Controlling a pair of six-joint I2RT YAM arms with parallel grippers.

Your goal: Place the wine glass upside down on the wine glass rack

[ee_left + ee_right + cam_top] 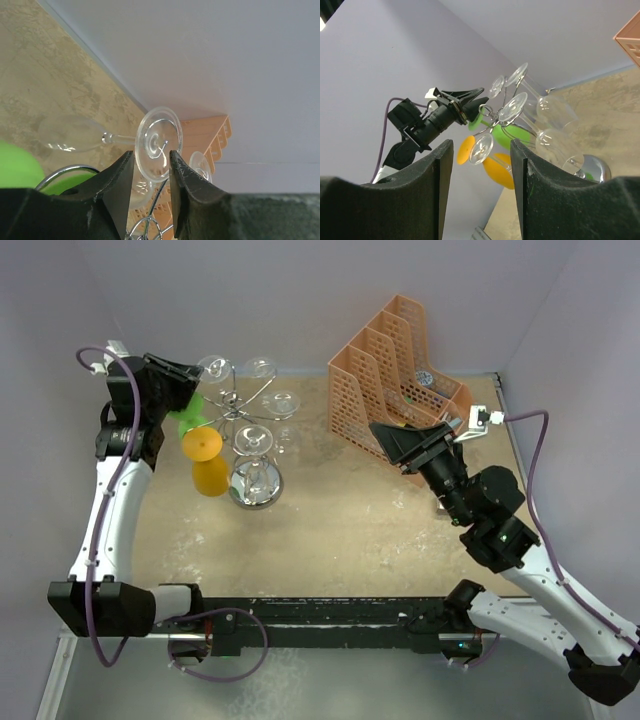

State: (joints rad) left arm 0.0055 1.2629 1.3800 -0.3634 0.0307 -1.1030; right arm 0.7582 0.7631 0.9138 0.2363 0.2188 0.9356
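The wine glass rack (243,412) stands at the back left on its shiny round base (256,487), with several glasses hanging upside down from its wire arms. A clear wine glass (70,134) hangs from one hook, its round foot (159,142) just past my left gripper's fingertips. The left gripper (151,157) is open, its jaws apart on either side of the foot's lower edge and not pinching it. In the top view that left gripper (190,380) sits beside this foot (215,368). My right gripper (410,445) is open and holds nothing, far from the rack.
An orange mesh file organiser (395,380) stands at the back right, just behind the right gripper. A green glass (190,415) and an orange glass (205,455) hang on the rack's left side. The grey back wall is close behind the rack.
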